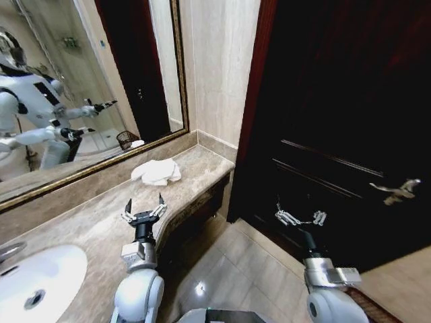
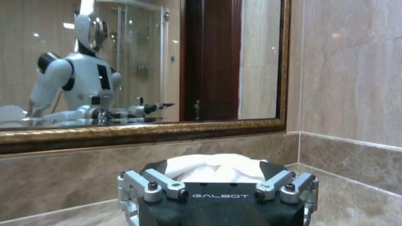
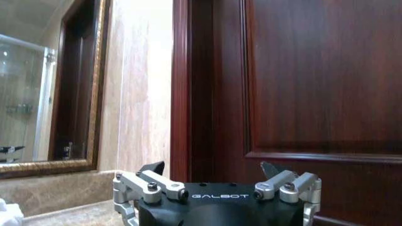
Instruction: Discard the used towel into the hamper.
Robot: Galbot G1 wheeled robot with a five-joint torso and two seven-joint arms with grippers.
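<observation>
The used towel (image 1: pixel 156 171) is a crumpled white bundle on the beige marble counter (image 1: pixel 87 222), close to the mirror and the counter's right end. My left gripper (image 1: pixel 145 202) hovers over the counter just short of the towel, open, with nothing between its fingers. The left wrist view shows the towel (image 2: pixel 213 170) straight ahead beyond the open left gripper (image 2: pixel 213 165). My right gripper (image 1: pixel 302 217) hangs open and empty over the floor in front of the dark door, as the right gripper (image 3: pixel 212 167) in its wrist view confirms. The hamper (image 1: pixel 126 139) appears as a reflection in the mirror.
A gold-framed mirror (image 1: pixel 176 74) runs along the wall behind the counter. A white sink (image 1: pixel 40 272) and faucet (image 1: pixel 8 250) are at the near left. A dark wooden door (image 1: pixel 337 101) with a metal handle (image 1: pixel 401 190) stands right. Tiled floor (image 1: pixel 229 262) lies below the counter edge.
</observation>
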